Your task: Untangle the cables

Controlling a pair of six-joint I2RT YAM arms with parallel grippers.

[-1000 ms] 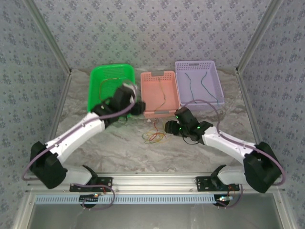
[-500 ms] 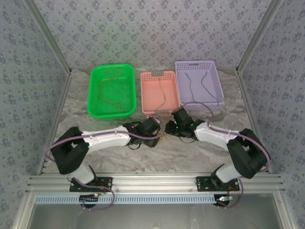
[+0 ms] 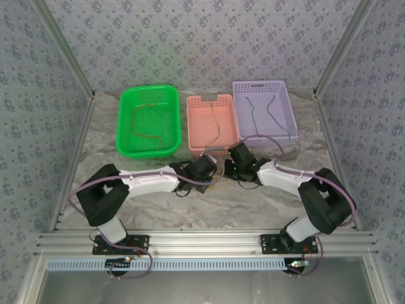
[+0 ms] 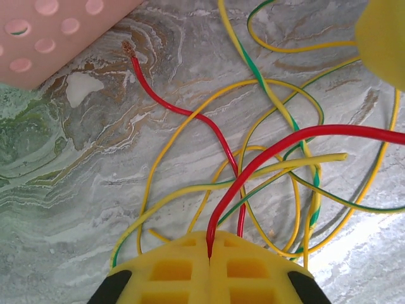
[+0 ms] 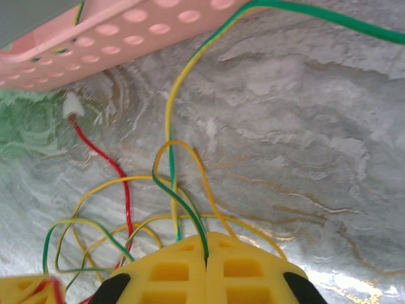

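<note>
A tangle of cables (image 3: 219, 178) lies on the marble table just in front of the pink basket (image 3: 212, 101). In the left wrist view, my left gripper (image 4: 209, 238) is shut on a red cable (image 4: 278, 149) that loops over several yellow and yellow-green cables (image 4: 190, 193). My right gripper (image 5: 206, 240) is shut on a green-and-yellow striped cable (image 5: 180, 202), which rises out of the same tangle. In the top view the left gripper (image 3: 205, 168) and right gripper (image 3: 229, 168) sit close together on either side of the tangle.
The green basket (image 3: 126, 101) holds an orange cable (image 3: 142, 130). One cable lies in the pink basket, and the purple basket (image 3: 259, 86) holds two blue ones. The pink basket's wall (image 5: 95, 44) stands just beyond the tangle. The right gripper's yellow finger (image 4: 383, 31) shows at the left wrist view's corner.
The left arm has swung from over the green basket down to the tangle, uncovering the orange cable there. The right gripper has shifted a little down toward the tangle.
</note>
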